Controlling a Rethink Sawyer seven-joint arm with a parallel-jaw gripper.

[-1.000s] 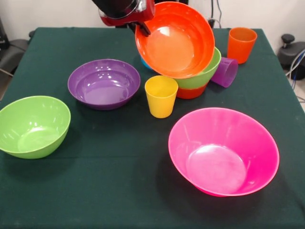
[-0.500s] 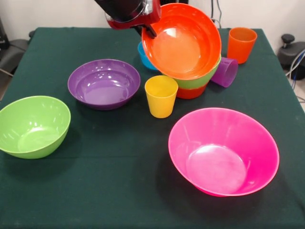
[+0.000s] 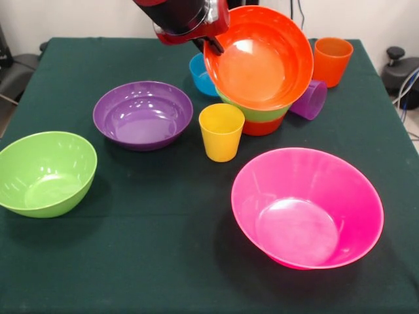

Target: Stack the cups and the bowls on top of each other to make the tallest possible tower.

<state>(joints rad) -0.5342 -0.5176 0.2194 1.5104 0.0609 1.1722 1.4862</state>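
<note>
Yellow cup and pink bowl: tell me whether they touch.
Apart. The front view shows a strip of dark green tablecloth between the base of the yellow cup and the rim of the pink bowl.

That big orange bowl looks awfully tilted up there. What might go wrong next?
The large orange bowl hangs steeply tilted from the gripper, pinched only at its rim, so it might slip. Lowered crooked onto the green bowl, it could slide off and knock over the yellow cup beside the stack.
</note>
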